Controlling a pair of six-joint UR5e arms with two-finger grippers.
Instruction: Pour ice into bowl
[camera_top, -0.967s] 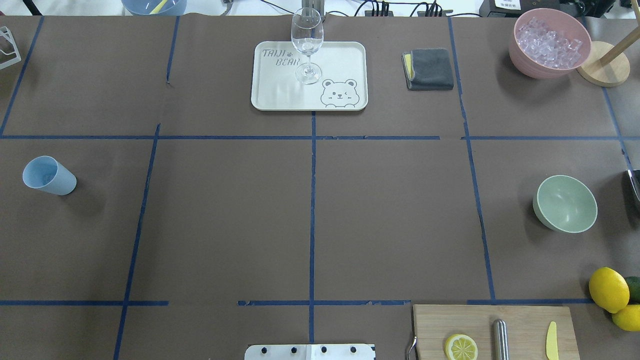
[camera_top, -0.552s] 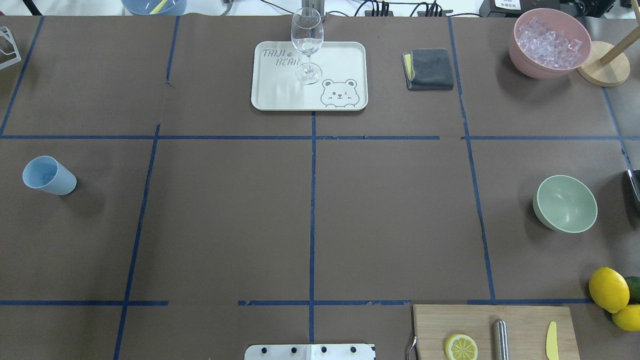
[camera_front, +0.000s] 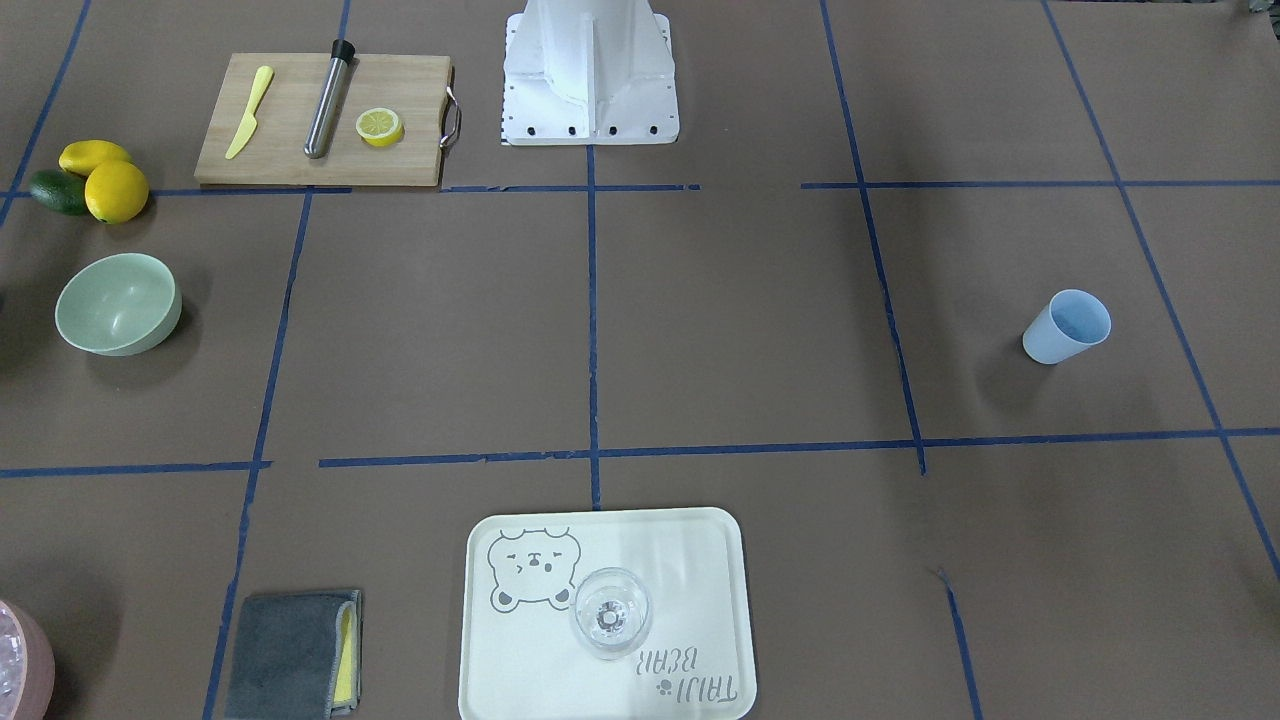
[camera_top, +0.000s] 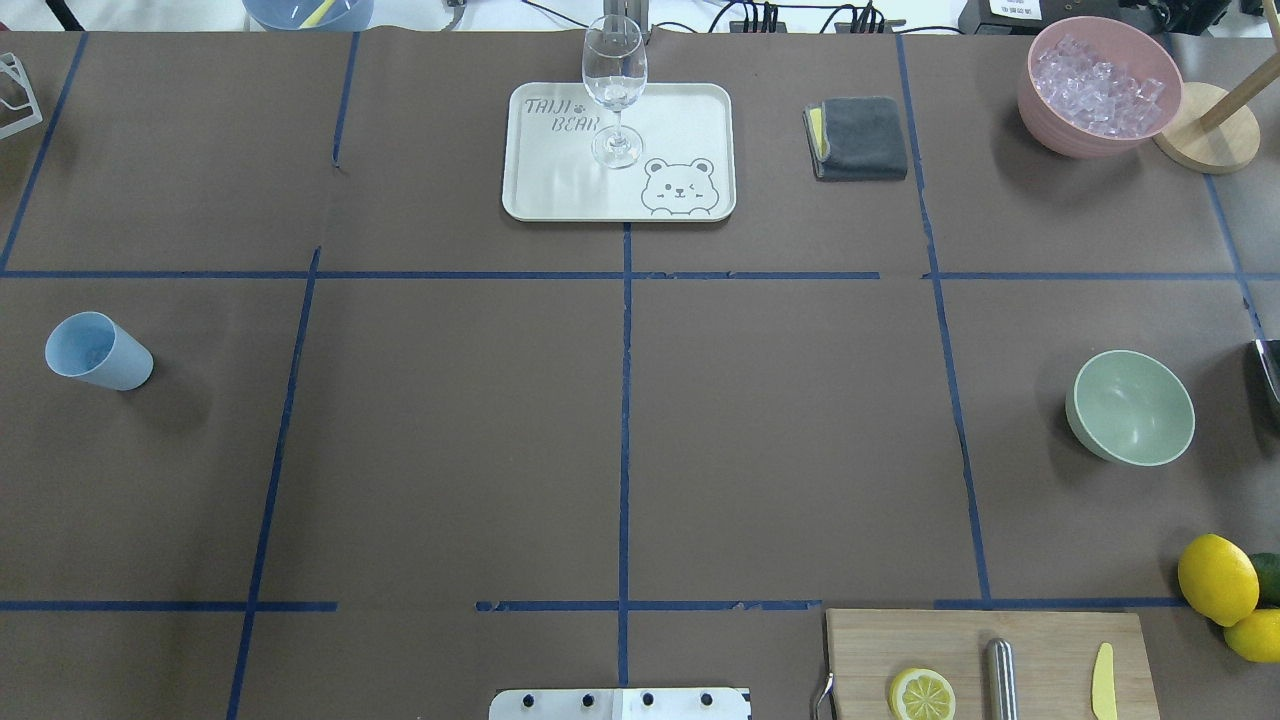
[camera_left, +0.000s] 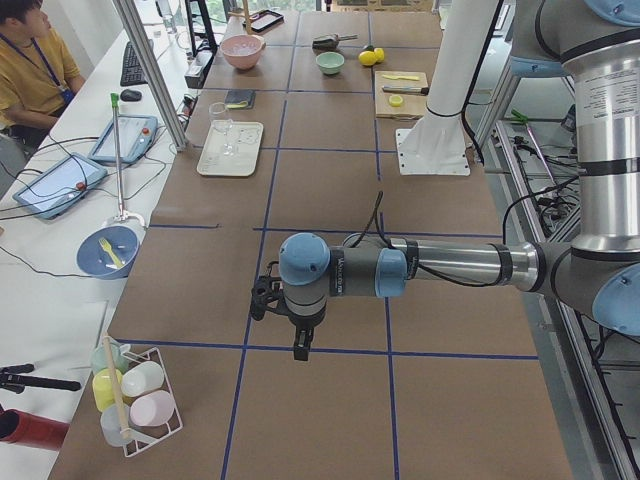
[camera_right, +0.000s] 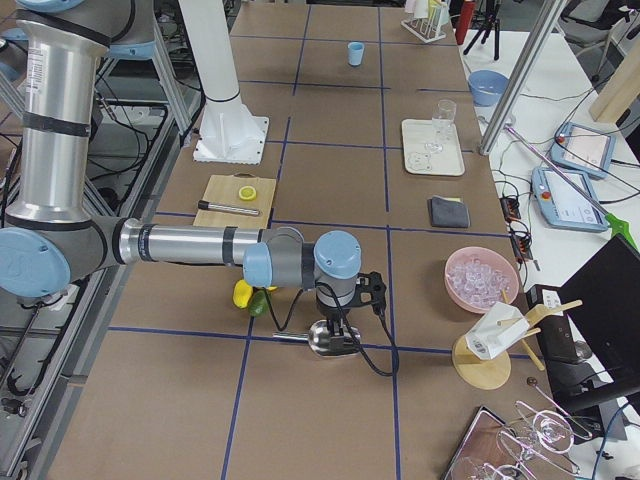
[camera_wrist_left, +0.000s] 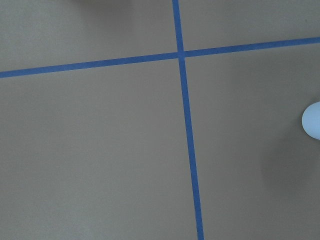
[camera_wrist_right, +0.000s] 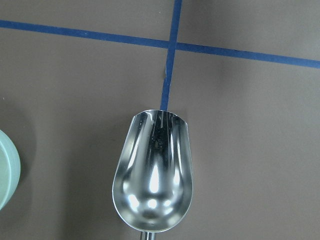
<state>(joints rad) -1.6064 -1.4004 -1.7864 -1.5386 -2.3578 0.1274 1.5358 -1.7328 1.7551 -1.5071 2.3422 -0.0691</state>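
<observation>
We note the right gripper (camera_right: 333, 328) over the steel scoop (camera_wrist_right: 153, 175), beside the sage-green bowl (camera_top: 1130, 407). We cannot tell whether it or the left gripper (camera_left: 299, 349) is wide or narrow.

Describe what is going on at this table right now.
Nothing is poured yet: the green bowl sits empty on the robot's right. The right end effector hangs over an empty metal scoop beside that bowl; it does not grip the scoop. The left end effector hovers above the table by the blue cup.
</observation>
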